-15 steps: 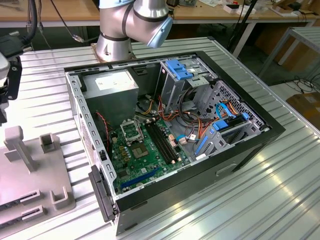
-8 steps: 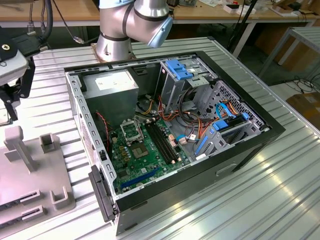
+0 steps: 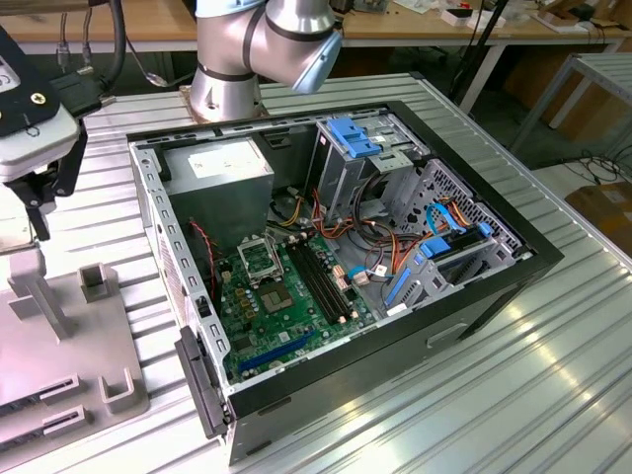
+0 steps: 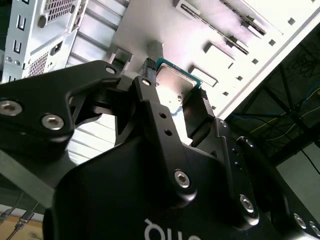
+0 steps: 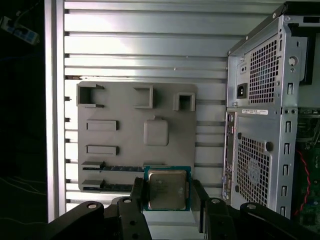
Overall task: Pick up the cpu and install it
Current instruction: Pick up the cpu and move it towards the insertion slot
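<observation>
Cpu: I pinch the cpu (image 5: 167,189) by two of its edges. Its shiny side shows in both wrist views.
Gripper: my gripper (image 5: 168,194) is pressed together on the chip, with one finger (image 4: 152,107) on each side.
Where: in the exterior view my gripper (image 3: 39,193) hangs at about 9 o'clock, on the exterior view's left, above the grey tray (image 3: 59,336).
Socket: the socket (image 3: 259,259) lies inside the computer case (image 3: 326,385), between 3 and 4 o'clock from my gripper and well apart from it.
Slip: I only hold thin edges, so I think a jerk could tip the chip or let it fall.
Bump: the case wall stands between me and the socket. If I go too low, the chip could hit it.
Crooked: if the chip is turned wrong or tilted, it could hurt the socket's tiny pins.
Wires: loose wires (image 3: 380,252) lie near the socket at 3 o'clock and could snag me.
</observation>
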### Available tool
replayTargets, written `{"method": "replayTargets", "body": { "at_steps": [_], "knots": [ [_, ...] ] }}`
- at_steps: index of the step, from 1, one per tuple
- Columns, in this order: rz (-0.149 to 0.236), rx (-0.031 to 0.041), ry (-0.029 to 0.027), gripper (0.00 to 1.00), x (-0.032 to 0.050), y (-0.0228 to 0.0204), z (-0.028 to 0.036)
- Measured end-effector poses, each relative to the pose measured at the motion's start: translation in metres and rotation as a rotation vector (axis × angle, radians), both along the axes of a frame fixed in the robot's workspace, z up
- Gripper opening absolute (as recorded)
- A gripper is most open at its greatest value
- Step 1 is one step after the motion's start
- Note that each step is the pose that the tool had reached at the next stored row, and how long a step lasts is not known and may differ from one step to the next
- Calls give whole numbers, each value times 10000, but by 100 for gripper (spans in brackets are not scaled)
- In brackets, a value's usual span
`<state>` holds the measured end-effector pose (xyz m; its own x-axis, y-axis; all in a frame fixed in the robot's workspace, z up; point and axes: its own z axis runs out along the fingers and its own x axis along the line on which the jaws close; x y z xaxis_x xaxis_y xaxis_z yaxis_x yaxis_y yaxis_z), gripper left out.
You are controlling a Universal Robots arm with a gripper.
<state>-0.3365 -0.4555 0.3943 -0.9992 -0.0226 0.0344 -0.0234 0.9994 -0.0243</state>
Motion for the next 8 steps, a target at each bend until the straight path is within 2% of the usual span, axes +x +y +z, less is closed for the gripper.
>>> {"method": "replayTargets", "body": {
  "at_steps": [8],
  "knots": [
    [-1, 1, 39, 47, 189, -6, -1]
  ]
}}
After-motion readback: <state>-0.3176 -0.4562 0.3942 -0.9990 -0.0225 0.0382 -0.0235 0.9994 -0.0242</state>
